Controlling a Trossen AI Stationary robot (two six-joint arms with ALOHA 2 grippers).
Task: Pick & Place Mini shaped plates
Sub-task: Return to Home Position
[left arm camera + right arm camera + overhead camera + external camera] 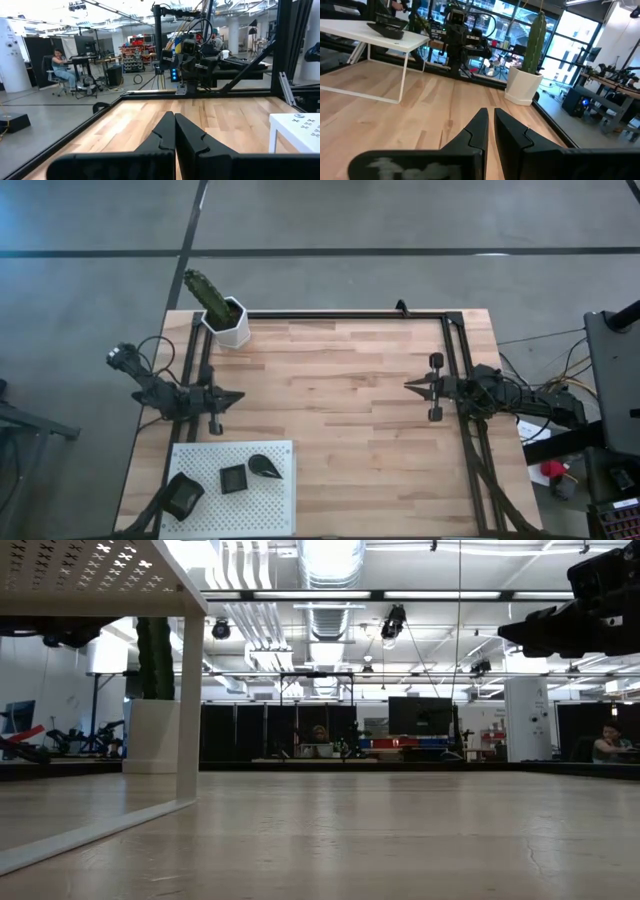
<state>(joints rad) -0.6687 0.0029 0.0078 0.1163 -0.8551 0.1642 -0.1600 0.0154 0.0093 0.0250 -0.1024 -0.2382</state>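
- Pale wooden-plank table (340, 410) framed by black rails, standing on a grey floor; the room beyond is an open workshop with ceiling ducts and strip lights.
- At about 7 o'clock on the table stands a white perforated board on thin legs (275, 510), which carries all three dishes in view.
- On the board, a wavy-edged black dish (183, 495) lies at its 9 o'clock edge, a square black dish (233, 479) near the middle, and a teardrop-shaped black dish (265, 467) just beside it toward 2 o'clock.
- At 11 o'clock, a white hexagonal pot with a green cactus (228, 322) stands on the table corner.
- At 9 o'clock, the left gripper (238, 394) hangs above the wood, pointing toward 3 o'clock; its fingers (162, 137) are pressed together and hold nothing.
- At 3 o'clock, the right gripper (408, 386) faces it, well apart; its fingers (476, 132) are closed to a sliver, empty.
- Beyond the table, a seated person (60, 62) works at a desk.
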